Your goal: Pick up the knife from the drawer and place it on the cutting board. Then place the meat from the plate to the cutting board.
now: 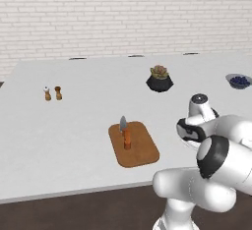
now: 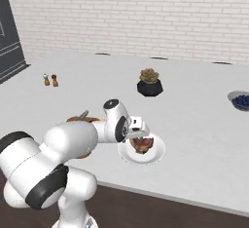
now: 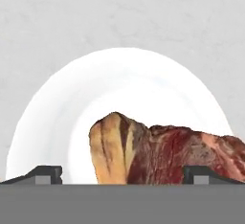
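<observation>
Hovering low over the plate (image 2: 156, 158), the gripper (image 3: 122, 174) has its fingers (image 3: 45, 174) apart, the left one beside the meat (image 3: 158, 153) and the right one over it, not yet clamped. Judgement: lower squarely, close across the chunk's narrow width, then lift straight before carrying it to the cutting board (image 1: 142, 153). The knife (image 1: 126, 131) already lies on that board. A bowl (image 2: 240, 100) of blue berries sits well apart on the desk (image 1: 59, 135).
</observation>
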Motion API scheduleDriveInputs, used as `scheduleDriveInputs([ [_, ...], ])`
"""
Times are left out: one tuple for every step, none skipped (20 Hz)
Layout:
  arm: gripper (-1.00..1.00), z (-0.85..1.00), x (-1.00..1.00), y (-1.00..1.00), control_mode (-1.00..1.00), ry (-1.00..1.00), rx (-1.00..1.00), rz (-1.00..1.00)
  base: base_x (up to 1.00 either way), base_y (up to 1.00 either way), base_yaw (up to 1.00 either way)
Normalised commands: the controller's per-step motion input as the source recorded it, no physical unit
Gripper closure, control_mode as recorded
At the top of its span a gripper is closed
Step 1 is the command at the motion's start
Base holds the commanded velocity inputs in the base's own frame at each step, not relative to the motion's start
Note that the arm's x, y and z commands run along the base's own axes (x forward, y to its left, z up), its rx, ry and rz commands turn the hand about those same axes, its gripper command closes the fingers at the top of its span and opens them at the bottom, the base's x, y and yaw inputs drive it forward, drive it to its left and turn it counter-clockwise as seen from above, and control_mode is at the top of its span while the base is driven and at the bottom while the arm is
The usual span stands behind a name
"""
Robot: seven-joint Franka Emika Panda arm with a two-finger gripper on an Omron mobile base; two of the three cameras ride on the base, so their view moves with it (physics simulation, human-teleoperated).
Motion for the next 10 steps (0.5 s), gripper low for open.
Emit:
scheduleDriveInputs([
  [-1.0, -0.53, 0.05, -0.2, -1.0, 0.06, -0.01, 0.0, 0.0, 0.0, 0.0],
  [-1.0, -0.49, 0.02, -0.24, -1.0, 0.02, 0.0, 0.0, 0.0, 0.0, 0.0],
  [-1.0, -0.41, 0.0, -0.23, -1.0, 0.0, 0.0, 0.0, 0.0, 0.0, 0.0],
  [-1.0, -0.35, 0.0, -0.25, -1.0, 0.0, 0.0, 0.0, 0.0, 0.0, 0.0],
  [-1.0, -0.28, 0.0, -0.3, -1.0, 0.0, 0.0, 0.0, 0.0, 0.0, 0.0],
  [-1.0, -0.26, 0.0, -0.34, -1.0, 0.0, -0.03, 0.0, 0.0, 0.0, 0.0],
  [-1.0, -0.23, 0.0, -0.33, -1.0, 0.0, -0.04, 0.0, 0.0, 0.0, 0.0],
  [1.0, -0.22, 0.0, -0.27, -1.0, 0.0, -0.04, 0.0, 0.0, 0.0, 0.0],
  [1.0, -0.16, -0.02, -0.22, -1.0, 0.0, -0.04, 0.0, 0.0, 0.0, 0.0],
  [1.0, -0.11, -0.06, -0.19, -1.0, 0.0, -0.03, 0.0, 0.0, 0.0, 0.0],
])
